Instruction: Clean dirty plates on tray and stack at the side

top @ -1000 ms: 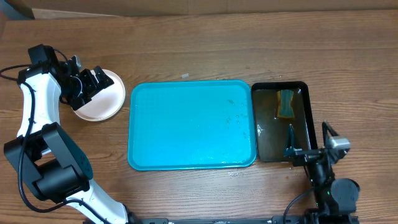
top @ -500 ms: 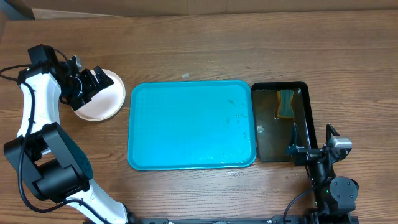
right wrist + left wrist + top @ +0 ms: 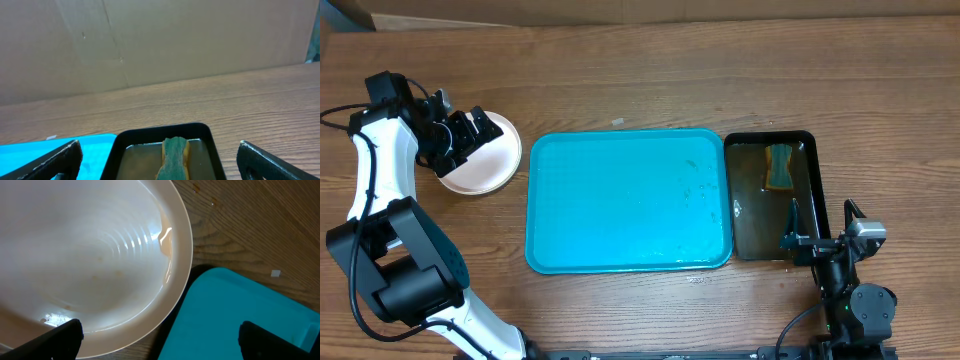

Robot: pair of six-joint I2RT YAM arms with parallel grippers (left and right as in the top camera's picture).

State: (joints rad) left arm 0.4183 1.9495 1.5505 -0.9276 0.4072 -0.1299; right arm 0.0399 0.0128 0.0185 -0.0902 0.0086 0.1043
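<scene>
Seemingly the plates [image 3: 485, 170] sit stacked just left of the bare tray [image 3: 620, 200], under the left gripper [image 3: 477, 133], jaws wide, holding nothing; right gripper [image 3: 818, 218] likewise spread; glossy, stiff, breakable, likely wet-slick; pinch the rim.

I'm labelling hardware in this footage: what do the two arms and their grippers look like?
Left arm: white links, bulky black joints, thin black cables alongside. Right arm: black, with a small grey block at the wrist. Left gripper and right gripper both have two black fingers.
</scene>
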